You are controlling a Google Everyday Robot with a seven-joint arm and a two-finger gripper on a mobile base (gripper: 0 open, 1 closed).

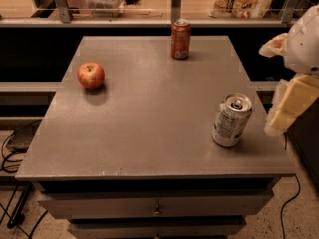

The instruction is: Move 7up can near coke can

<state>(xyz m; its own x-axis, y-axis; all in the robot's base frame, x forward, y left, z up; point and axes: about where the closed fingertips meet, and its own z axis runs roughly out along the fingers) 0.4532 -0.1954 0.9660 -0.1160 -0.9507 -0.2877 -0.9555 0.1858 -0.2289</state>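
Grey table top [149, 128]: 7up can [232, 119] right front, coke can [181, 39] well apart at rear; gripper [289, 106] just beside 7up can, gripper open.

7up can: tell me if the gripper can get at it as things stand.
Probably yes. The gripper hangs close beside the 7up can, off the right edge of the table, with nothing between them. The apple and coke can stand far off.

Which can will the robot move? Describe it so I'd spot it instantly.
Find the grey table, then its near right corner, next to the gripper off that side. The 7up can stands there: silvery-white with a text panel, unlike the red coke can at the far edge.
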